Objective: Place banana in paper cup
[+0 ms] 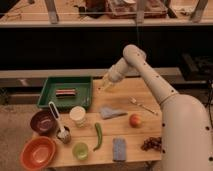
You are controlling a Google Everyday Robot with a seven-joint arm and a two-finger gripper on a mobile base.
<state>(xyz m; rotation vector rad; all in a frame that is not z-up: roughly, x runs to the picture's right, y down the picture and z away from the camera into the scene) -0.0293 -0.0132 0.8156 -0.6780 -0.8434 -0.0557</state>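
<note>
The gripper (107, 84) hangs over the back of the table (123, 98), just right of the green tray (67, 79), clamped on the small yellow banana (102, 88). The paper cup (77, 115) stands upright nearer the front, between the purple bowl (42, 122) and a grey cloth (111, 112).

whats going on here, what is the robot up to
A one-armed robot is reaching across a wooden table laid with bowls, food and utensils. Its hand hangs over the far side, just right of the green tray. A yellowish thing at its tip is possibly the banana, though I cannot be sure. The paper cup stands upright nearer the front, left of a green pepper, and no banana shows in it.
</note>
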